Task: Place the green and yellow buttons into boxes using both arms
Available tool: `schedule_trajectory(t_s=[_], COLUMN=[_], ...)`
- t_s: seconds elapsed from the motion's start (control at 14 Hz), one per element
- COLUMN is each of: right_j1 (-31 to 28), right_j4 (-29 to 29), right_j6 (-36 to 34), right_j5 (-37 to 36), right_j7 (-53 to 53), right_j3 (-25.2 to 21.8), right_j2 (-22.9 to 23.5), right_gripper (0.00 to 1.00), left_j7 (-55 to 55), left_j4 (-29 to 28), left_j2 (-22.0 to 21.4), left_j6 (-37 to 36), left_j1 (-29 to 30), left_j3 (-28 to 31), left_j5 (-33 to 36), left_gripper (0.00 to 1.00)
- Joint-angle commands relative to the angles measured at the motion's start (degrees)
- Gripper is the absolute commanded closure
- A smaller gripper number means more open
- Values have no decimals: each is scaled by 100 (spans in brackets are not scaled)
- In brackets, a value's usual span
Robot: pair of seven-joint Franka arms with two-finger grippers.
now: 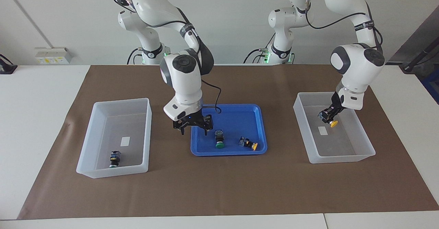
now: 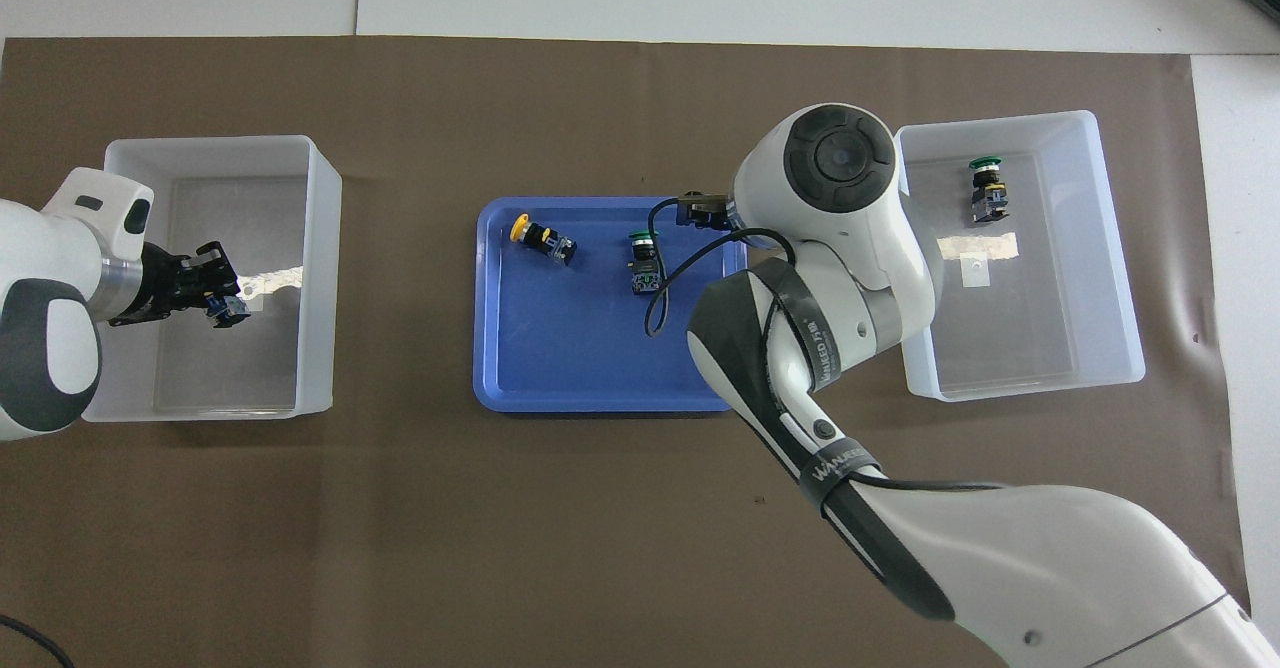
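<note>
Buttons: one green-cap [image 1: 114, 158] lay in the box [image 1: 90, 126] at right arm's end; green [image 1: 219, 139] & yellow [image 1: 248, 143] sat in blue tray [image 1: 236, 117], likely staging. Left end effector [image 1: 328, 118], angled down inside other box [image 1: 303, 126], gripped a yellow-cap button [image 1: 332, 123], prob. for release. Right end effector [image 1: 193, 126] pointed down over tray edge, fingers apart, empty, beside green btn.

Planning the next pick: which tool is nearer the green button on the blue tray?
Right. The right tool hangs open over the blue tray beside the green button; the left tool holds a yellow button over its box.
</note>
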Motion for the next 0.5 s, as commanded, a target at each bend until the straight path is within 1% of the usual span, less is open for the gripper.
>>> schedule_trajectory(t_s=[0.0, 0.07, 0.14, 0.21, 0.29, 0.43], right_j1=[140, 228, 325, 343, 343, 474], right_j4=[895, 975, 1010, 993, 976, 792], right_j6=[-9, 8, 34, 183, 236, 403], right_j5=[-53, -45, -45, -53, -27, -18], right_j7=[205, 241, 328, 381, 390, 425], right_j3=[-12, -12, -12, -12, -12, -12], right_j2=[746, 852, 931, 932, 923, 915], right_gripper=[1, 6, 9, 9, 9, 10], left_j7=[85, 77, 103, 103, 103, 112], left_j4=[-537, -546, -547, -547, -547, -477], left_j2=[-143, -125, -116, -116, -107, -90], left_j6=[562, 590, 590, 599, 599, 538], left_j1=[-127, -180, -189, -189, -189, -198], left_j3=[18, 18, 18, 18, 18, 18], left_j5=[-31, -31, -31, -31, -31, -22], left_gripper=[81, 68, 40, 13, 1, 0])
